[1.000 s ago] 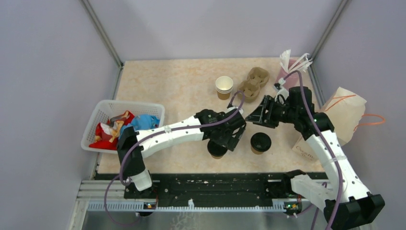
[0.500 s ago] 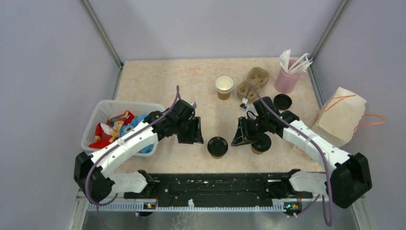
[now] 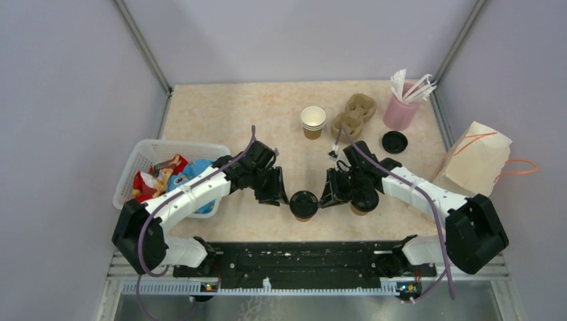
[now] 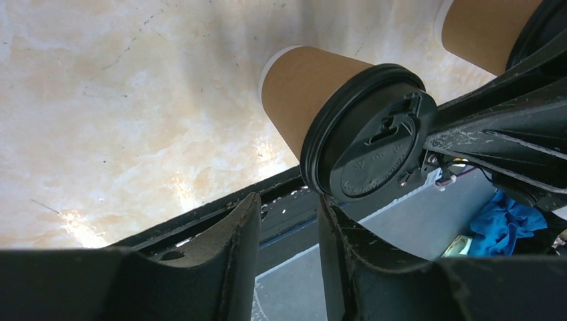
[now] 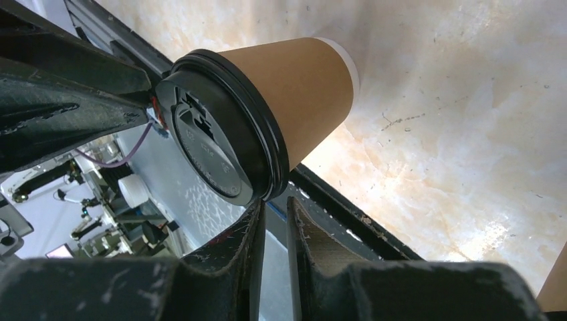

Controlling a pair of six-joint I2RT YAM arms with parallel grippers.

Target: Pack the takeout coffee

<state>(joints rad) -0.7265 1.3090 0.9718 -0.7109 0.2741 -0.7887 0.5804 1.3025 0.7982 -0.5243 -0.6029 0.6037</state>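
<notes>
Two takeout coffees, brown paper cups with black lids, stand near the table's front edge: one at the left [image 3: 303,204] and one at the right [image 3: 365,199]. My left gripper [image 3: 275,190] sits low just left of the left cup. My right gripper [image 3: 329,194] sits between the two cups. In the left wrist view the left cup [image 4: 348,127] lies just beyond my left gripper [image 4: 289,200], which is open and empty, one fingertip at the lid's rim. In the right wrist view the same cup [image 5: 267,114] lies ahead of my right gripper [image 5: 276,204], whose jaws stand a narrow slit apart, empty.
A brown pulp carrier [image 3: 354,115] and a stack of open paper cups [image 3: 313,122] stand at the back. A pink cup of white sticks [image 3: 401,107], a loose black lid [image 3: 394,141] and a paper bag [image 3: 478,160] are at the right. A white basket [image 3: 144,157] is at the left.
The left arm pulled back off the left cup and settled beside it. The right arm came forward from the carrier to between the cups. Both grippers narrowed.
</notes>
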